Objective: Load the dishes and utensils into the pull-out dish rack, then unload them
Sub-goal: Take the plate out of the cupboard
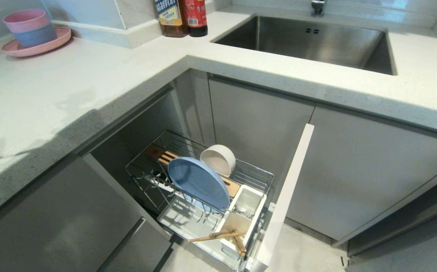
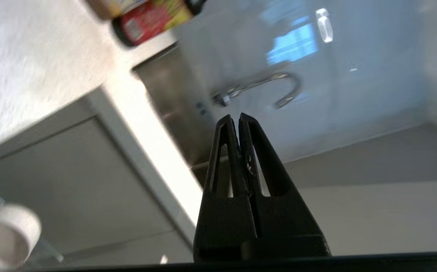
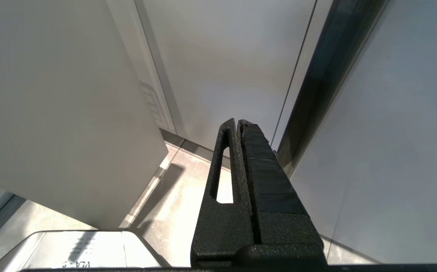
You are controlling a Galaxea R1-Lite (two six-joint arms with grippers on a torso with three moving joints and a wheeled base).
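The pull-out dish rack (image 1: 261, 177) stands drawn out below the counter, its narrow white door front (image 1: 286, 196) toward me. A pale blue plate (image 1: 197, 183) leans upright in the prongs. Behind it a cream-white bowl (image 1: 218, 159) rests on its side, and its edge shows again as the bowl (image 2: 3, 234) in the left wrist view. Wooden chopsticks (image 1: 218, 236) lie across the white cutlery holder (image 1: 241, 217), and a silver fork (image 1: 244, 212) rests inside it. Neither arm shows in the head view. My left gripper (image 2: 237, 118) is shut and empty, pointing toward the sink. My right gripper (image 3: 237, 122) is shut and empty beside cabinet fronts.
A steel sink (image 1: 305, 39) with a curved faucet (image 2: 264, 87) is set in the counter (image 1: 90, 94). Two bottles (image 1: 182, 17) stand by the wall. Stacked pink and blue bowls (image 1: 29, 28) sit on a pink plate at the far left. A wooden board lies in the rack.
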